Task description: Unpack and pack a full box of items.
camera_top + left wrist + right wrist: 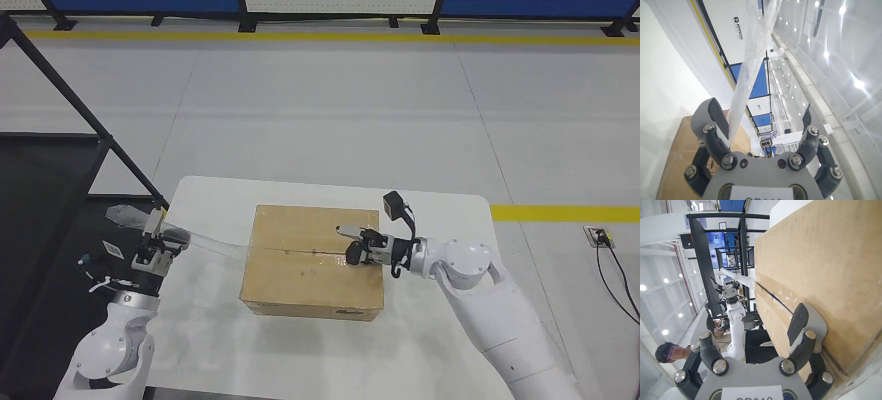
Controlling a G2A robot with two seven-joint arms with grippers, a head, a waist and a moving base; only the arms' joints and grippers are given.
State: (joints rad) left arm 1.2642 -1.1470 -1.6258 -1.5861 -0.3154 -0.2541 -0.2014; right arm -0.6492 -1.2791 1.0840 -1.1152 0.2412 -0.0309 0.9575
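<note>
Tape (753,62) from box (310,275) seam clings to spread left fingers (719,119); right fingers (797,323), also spread, rest against box, likely steadying it.

Robot body, seen from above and from both wrists. The left arm (115,345) and right arm (500,310) are clad in smooth white shells, rounded and bulbous at the joints. The left gripper (762,108) and right gripper (755,317) share one build. Each has a pale grey base plate (761,170) bearing a white label (762,193) with dark print. Curved dark grey links (715,140) are pinned by round silver screws (728,160). The light grey fingers are faced with black, finely dotted rubber pads (718,117). A thin black cable (404,262) loops at the right wrist, beside a small black camera box (393,206).
</note>
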